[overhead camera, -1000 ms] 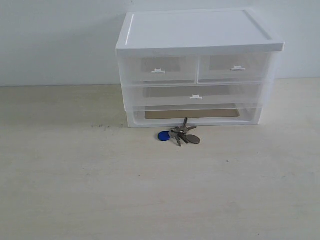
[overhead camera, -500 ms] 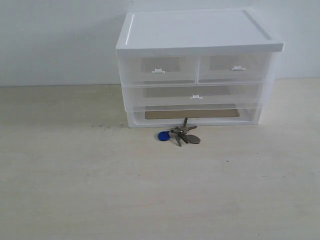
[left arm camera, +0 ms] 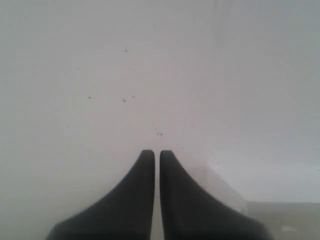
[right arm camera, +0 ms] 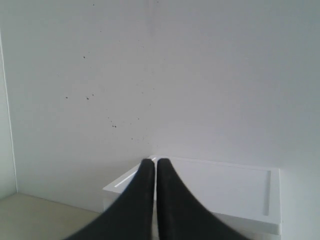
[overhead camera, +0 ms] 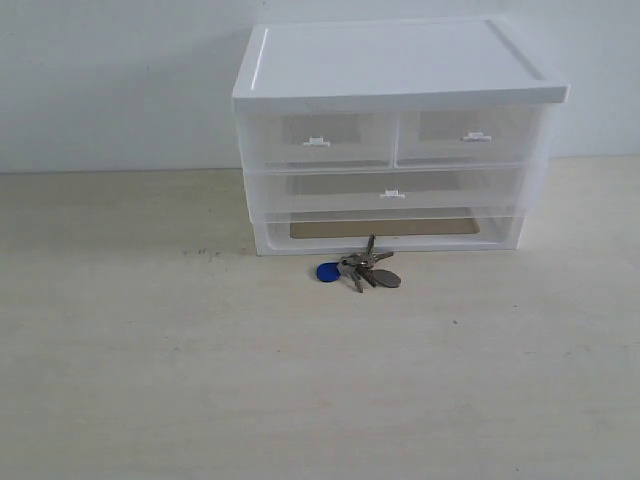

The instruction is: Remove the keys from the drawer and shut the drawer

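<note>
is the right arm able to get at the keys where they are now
Probably yes: the keys lie open on the table in front of the unit, nothing over them. The right claw is shut and must open first.

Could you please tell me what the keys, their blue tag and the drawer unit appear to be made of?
Keys: probably metal, dull grey-brown with little shine.
Blue tag: likely plastic, judging by its saturated, even colour; too small to be sure.
Drawer unit: plastic, with a smooth, opaque white top and frosted, translucent drawer fronts through which brownish patches show.
</note>
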`<state>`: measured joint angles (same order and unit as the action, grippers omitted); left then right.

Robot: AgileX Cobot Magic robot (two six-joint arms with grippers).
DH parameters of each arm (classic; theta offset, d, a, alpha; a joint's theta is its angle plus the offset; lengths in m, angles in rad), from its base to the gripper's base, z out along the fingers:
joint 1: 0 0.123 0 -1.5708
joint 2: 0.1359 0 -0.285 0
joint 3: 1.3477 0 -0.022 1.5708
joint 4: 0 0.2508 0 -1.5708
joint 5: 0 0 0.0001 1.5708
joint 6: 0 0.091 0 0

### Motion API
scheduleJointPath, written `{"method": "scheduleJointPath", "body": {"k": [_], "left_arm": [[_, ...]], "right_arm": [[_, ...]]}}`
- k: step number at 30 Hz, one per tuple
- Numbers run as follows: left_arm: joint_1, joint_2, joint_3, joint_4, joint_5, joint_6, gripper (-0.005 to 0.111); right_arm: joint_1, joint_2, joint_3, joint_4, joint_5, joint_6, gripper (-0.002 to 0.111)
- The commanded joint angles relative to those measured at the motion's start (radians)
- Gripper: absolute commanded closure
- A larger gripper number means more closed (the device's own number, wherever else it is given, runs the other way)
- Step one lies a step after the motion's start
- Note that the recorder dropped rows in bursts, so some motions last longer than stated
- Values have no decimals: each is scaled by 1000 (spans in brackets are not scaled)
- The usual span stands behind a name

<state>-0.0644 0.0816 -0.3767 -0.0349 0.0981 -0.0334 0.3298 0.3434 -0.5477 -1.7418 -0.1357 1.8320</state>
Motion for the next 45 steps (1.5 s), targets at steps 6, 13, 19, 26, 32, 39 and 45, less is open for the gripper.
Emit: {"method": "scheduleJointPath", "body": {"k": [6, 13, 19, 26, 32, 39, 45], "left_arm": [[54, -10, 28, -3, 81, 54, 102], [54, -82, 162, 9, 36, 124, 102], [54, -82, 262, 17, 0, 154, 102], [54, -82, 372, 23, -12, 158, 102], [54, -82, 377, 23, 118, 159, 102], [54, -82, 377, 23, 201, 159, 102], [54, -82, 377, 23, 194, 159, 102]], "right_arm": [[5, -8, 1, -3, 1, -1, 108], [5, -8, 1, -3, 1, -1, 108], [5, -10, 1, -3, 5, -1, 108], [5, -10, 1, -3, 7, -1, 108], [5, -10, 1, -3, 13, -1, 108], [5, -10, 1, -3, 0, 2, 108], [5, -10, 1, -3, 1, 0, 108]]}}
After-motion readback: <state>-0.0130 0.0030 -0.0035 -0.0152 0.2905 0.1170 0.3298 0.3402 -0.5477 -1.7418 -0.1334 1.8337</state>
